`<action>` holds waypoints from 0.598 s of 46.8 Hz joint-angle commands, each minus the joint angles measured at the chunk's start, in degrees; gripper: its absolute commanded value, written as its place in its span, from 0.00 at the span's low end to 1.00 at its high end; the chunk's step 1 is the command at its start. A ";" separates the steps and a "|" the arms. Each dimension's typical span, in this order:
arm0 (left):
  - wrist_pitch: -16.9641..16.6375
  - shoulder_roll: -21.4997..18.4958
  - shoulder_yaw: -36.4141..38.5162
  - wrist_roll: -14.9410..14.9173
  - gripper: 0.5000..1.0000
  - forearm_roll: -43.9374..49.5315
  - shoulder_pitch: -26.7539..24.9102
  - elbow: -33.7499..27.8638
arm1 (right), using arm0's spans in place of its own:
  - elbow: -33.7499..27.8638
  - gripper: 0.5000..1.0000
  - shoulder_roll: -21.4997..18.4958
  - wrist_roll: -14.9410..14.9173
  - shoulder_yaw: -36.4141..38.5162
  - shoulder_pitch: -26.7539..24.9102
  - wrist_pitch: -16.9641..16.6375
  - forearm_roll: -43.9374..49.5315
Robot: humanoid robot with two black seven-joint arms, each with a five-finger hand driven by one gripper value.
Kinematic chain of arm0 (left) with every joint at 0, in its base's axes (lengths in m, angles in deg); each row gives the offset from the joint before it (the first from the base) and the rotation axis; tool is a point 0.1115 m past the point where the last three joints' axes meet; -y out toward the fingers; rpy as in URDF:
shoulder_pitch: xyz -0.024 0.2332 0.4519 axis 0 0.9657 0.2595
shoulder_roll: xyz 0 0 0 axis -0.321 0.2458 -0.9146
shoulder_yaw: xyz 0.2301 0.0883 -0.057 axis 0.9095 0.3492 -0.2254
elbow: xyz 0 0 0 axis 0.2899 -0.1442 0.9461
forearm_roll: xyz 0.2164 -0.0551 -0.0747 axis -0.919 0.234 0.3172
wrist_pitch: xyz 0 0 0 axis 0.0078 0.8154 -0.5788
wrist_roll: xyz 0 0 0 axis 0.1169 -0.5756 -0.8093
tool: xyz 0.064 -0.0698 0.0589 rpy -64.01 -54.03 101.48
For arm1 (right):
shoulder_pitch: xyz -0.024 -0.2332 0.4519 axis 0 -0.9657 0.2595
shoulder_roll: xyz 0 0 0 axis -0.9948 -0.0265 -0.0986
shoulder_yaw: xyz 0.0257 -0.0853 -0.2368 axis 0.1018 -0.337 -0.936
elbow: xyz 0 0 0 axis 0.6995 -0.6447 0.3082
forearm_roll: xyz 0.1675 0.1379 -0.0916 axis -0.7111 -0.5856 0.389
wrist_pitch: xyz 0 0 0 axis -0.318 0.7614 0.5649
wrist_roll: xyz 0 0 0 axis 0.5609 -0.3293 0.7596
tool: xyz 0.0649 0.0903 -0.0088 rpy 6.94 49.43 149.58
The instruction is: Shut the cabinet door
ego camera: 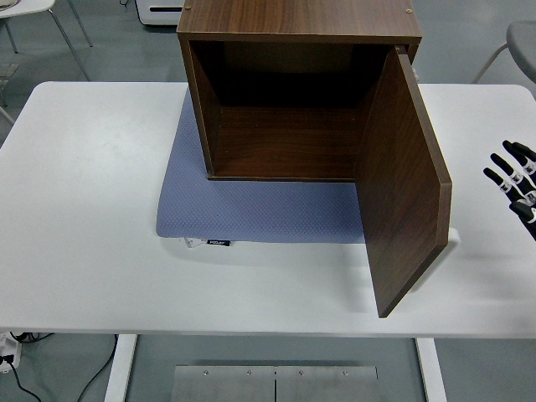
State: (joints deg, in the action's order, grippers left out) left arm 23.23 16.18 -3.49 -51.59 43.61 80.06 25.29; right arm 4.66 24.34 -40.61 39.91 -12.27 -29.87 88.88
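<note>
The right robot hand [515, 186] comes in at the far right edge, fingers spread and empty, hanging over the tabletop [84, 209] well clear of anything. Splayed flat like that, it looks readied for pushing with the palm or fingertips, which makes sense, since a door needs shoving, not gripping. The left arm is nowhere to be seen.

Between the hand and its work there is bare white surface, then the door [404, 180]. It stands swung wide out toward the table's near edge, hinged on the right side of the cabinet [297, 25], so its outer face is turned toward the hand. That suits a sweep from the right: press on that face near the free edge, far from the hinge, and it should swing leftward across the opening.

The cabinet is empty and dark inside, and sits on a blue-grey mat [251, 213], likely there so the box does not slide when pushed. Nothing lies in the door's path that I can see.
</note>
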 commanded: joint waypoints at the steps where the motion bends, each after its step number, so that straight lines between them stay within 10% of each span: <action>1: -0.07 0.00 0.00 0.00 1.00 -0.06 0.00 0.00 | 0.38 1.00 0.01 0.00 -0.02 -0.71 0.00 0.04; 28: -0.07 0.00 0.00 0.00 1.00 0.03 0.00 0.00 | 3.72 1.00 -0.07 0.17 -1.16 -5.37 0.00 4.08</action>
State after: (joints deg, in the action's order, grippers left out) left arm 23.22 16.18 -3.49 -51.58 43.60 80.06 25.30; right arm 8.23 24.30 -40.43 38.94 -17.39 -29.87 92.94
